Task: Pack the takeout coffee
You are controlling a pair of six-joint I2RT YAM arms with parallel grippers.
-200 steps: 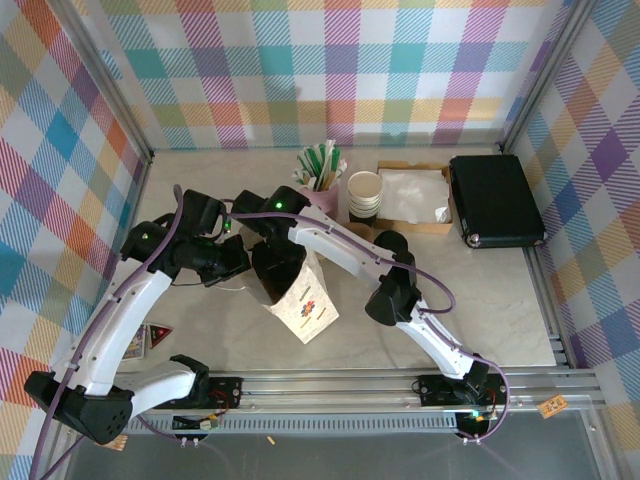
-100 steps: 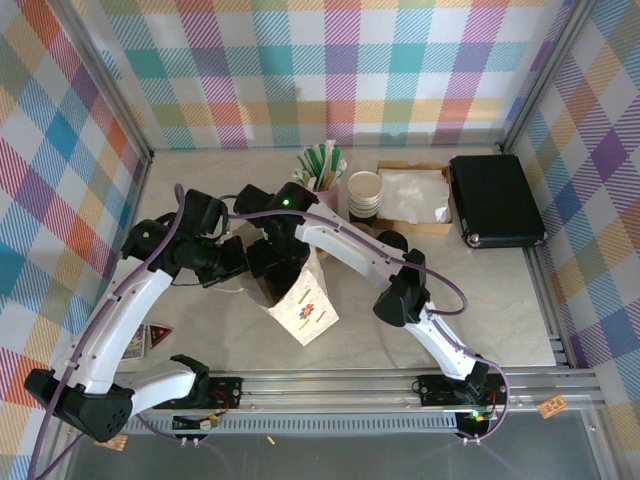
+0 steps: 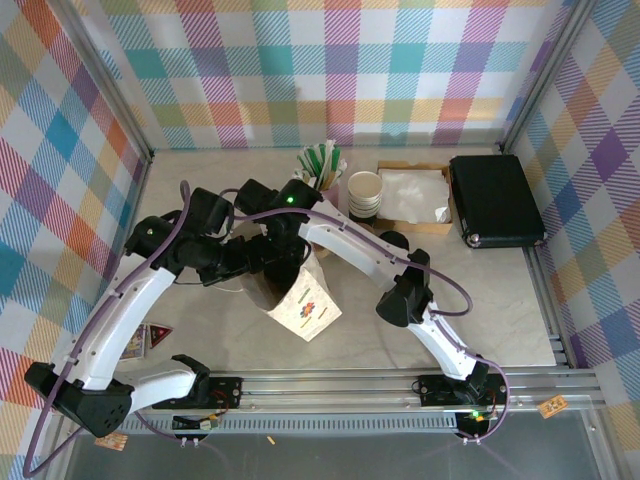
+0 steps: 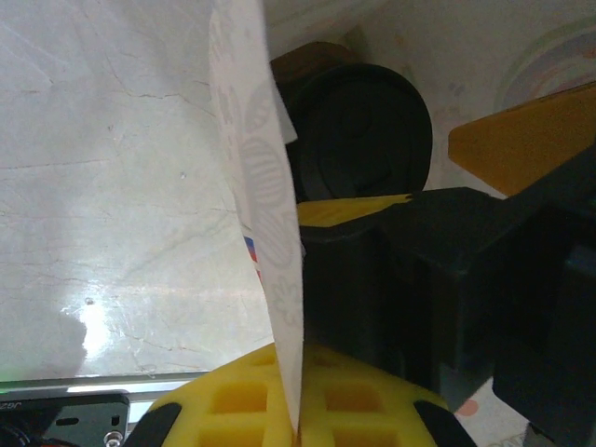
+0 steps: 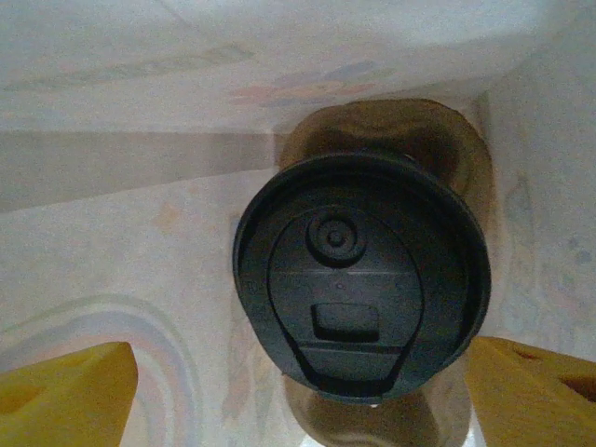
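Observation:
The takeout coffee (image 5: 361,275), a cup under a round black lid, stands on the floor of a white paper bag (image 3: 308,303) with a printed front. The left wrist view catches the same black-lidded coffee (image 4: 368,130) past the bag wall. My right gripper (image 5: 298,396) reaches down into the bag mouth, open, its yellow fingertips (image 5: 65,396) far apart on either side of the lid and clear of it. My left gripper (image 4: 300,410) is shut on the bag's upper edge, the paper wall (image 4: 265,214) pinched between its yellow pads. From above, both wrists meet at the bag mouth (image 3: 265,262).
Along the back stand a pink cup of straws (image 3: 322,172), a stack of cream cups (image 3: 365,195), a cardboard tray of napkins (image 3: 415,195) and a black case (image 3: 495,200). Small cards (image 3: 150,338) lie front left.
The right wrist has risen slightly over the bag mouth. The left gripper has kept its pinch on the bag edge.

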